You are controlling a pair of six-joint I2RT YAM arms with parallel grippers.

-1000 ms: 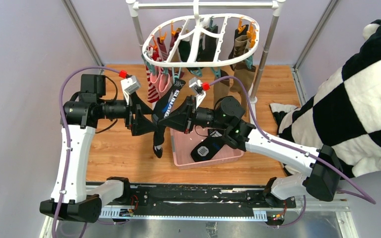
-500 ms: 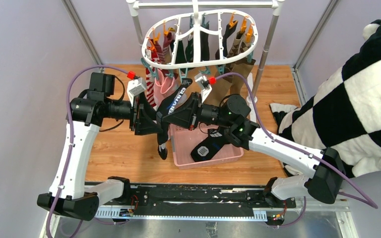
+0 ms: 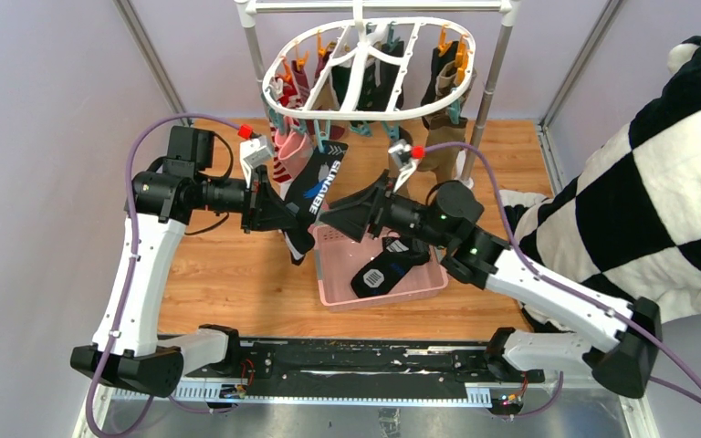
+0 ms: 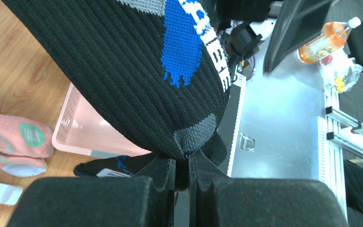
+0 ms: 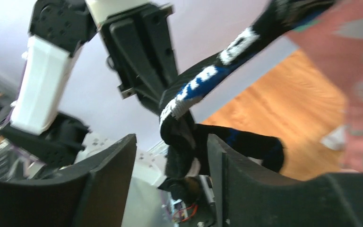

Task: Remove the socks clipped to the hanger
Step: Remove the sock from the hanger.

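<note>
The white oval hanger (image 3: 365, 68) hangs from the rack with several socks (image 3: 438, 100) clipped under it. A black sock with blue patches and white lettering (image 3: 315, 187) slants down from the clips at its front rim. My left gripper (image 3: 285, 219) is shut on that sock's lower part; in the left wrist view the jaws (image 4: 187, 158) pinch a grey patch of the black sock (image 4: 137, 71). My right gripper (image 3: 330, 217) stands open just right of the sock. In the right wrist view its fingers (image 5: 170, 156) stand apart, with the black sock (image 5: 189, 137) loose beyond them.
A pink slotted basket (image 3: 420, 281) below the grippers holds a black sock (image 3: 383, 269). Pink socks (image 3: 290, 151) hang beside the black one. The grey pole rack (image 3: 493, 82) stands behind. A large black-and-white checked plush cloth (image 3: 657, 182) fills the right side.
My left gripper has shut on the black sock. My right gripper has opened, let the sock go and drawn back to the right. The hanger has swung slightly.
</note>
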